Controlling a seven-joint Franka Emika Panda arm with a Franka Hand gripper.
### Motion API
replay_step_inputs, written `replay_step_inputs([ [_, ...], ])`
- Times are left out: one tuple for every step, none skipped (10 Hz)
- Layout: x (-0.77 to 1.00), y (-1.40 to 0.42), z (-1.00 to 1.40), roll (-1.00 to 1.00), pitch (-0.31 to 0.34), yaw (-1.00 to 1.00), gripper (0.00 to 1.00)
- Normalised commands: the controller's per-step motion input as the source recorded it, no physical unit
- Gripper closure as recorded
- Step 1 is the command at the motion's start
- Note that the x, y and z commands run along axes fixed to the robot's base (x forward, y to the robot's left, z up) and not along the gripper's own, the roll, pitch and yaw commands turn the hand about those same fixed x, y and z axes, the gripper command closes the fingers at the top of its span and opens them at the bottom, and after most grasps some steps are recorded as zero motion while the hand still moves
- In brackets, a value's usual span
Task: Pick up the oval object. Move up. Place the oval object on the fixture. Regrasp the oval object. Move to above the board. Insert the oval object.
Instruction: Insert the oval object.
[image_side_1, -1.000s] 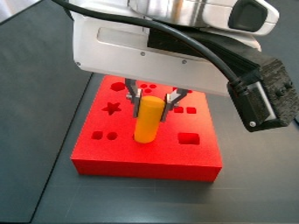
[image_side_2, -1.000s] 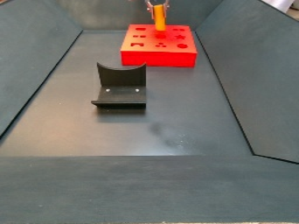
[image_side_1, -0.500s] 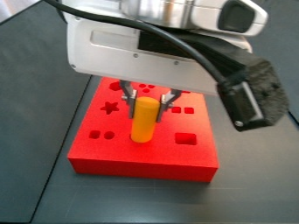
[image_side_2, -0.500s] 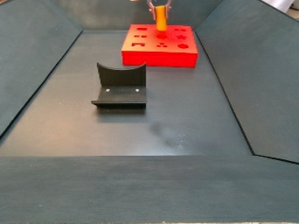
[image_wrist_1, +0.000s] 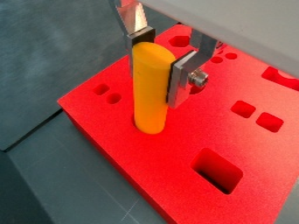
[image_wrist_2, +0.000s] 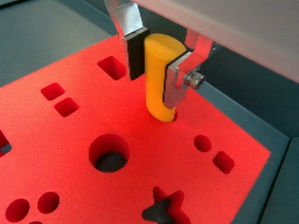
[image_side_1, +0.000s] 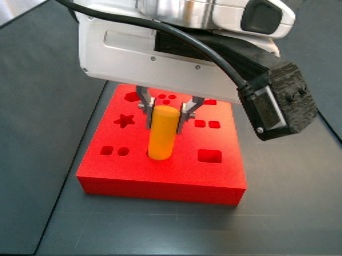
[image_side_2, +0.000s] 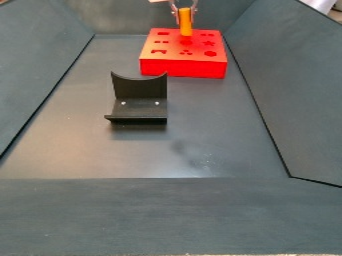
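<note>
The oval object (image_wrist_1: 149, 87) is a yellow-orange peg held upright, with my gripper (image_wrist_1: 160, 56) shut on its upper part. Its lower end meets the top of the red board (image_wrist_1: 128, 166), and I cannot tell whether it has entered a hole. Both wrist views show the dark pads pressed on the peg's two sides, as with the gripper (image_wrist_2: 158, 63) round the peg (image_wrist_2: 160, 83). In a side view the peg (image_side_1: 163, 133) stands over the middle of the board's back row of holes. The fixture (image_side_2: 136, 98) stands apart on the floor, nearer than the board (image_side_2: 183, 62).
The board's top has several cut-outs: a rectangular hole (image_wrist_1: 218, 168), a round hole (image_wrist_2: 108, 154) and a star (image_side_1: 127, 122). Dark sloped walls (image_side_2: 40, 100) enclose the grey floor. The camera bracket (image_side_1: 274, 100) hangs at the wrist's side.
The gripper has moved a little sideways with the peg; its lower end is still at about the same height. The fixture has not moved.
</note>
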Motion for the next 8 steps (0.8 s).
replay_step_inputs([
  [0.15,0.22,-0.86,-0.15,0.030,0.12,1.00],
  [0.08,0.37,-1.00,-0.01,0.044,0.12,1.00],
  [0.03,0.25,-1.00,0.03,0.057,0.12,1.00],
  [0.00,0.02,-0.88,0.08,0.027,0.05,1.00],
  [0.00,0.00,-0.02,0.00,-0.023,0.00,1.00],
  [0.00,0.00,-0.22,0.00,-0.047,0.00,1.00],
  [0.00,0.03,-0.77,0.05,0.000,0.00,1.00],
  [0.13,0.12,-1.00,0.01,-0.014,0.10,1.00],
])
